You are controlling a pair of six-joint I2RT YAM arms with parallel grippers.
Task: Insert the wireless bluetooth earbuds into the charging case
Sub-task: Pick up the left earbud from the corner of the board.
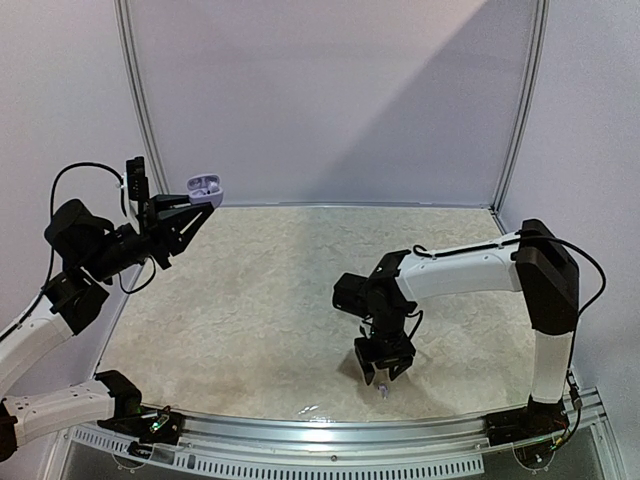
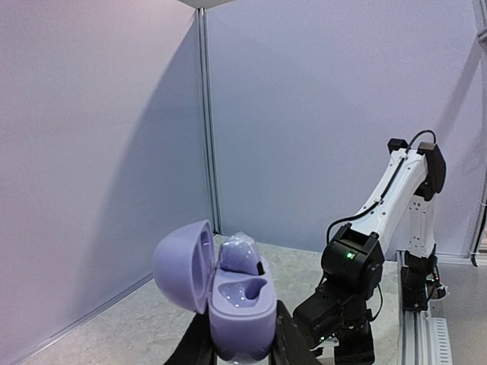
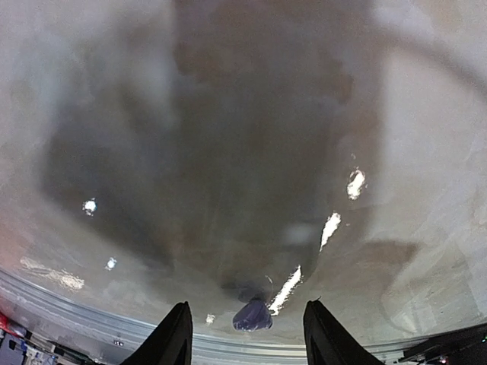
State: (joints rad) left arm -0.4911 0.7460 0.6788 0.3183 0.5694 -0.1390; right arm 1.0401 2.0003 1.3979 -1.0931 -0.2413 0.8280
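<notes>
My left gripper (image 1: 196,207) is raised at the table's far left corner, shut on the lavender charging case (image 1: 205,186). In the left wrist view the case (image 2: 242,308) stands upright between my fingers with its lid (image 2: 181,262) swung open to the left. One earbud (image 2: 242,254) sits in the far socket and the near socket is bare. My right gripper (image 1: 384,373) points down near the table's front edge. Its jaws stand apart around the other earbud (image 3: 253,315), which lies on the table between the fingertips without touching either. That earbud (image 1: 383,391) shows as a pale speck under the gripper.
A pale stone-patterned tabletop (image 1: 290,290) is fenced by white walls behind and on both sides. A metal rail (image 1: 330,430) runs along the near edge, close to the right gripper. The right arm (image 2: 358,266) shows ahead in the left wrist view.
</notes>
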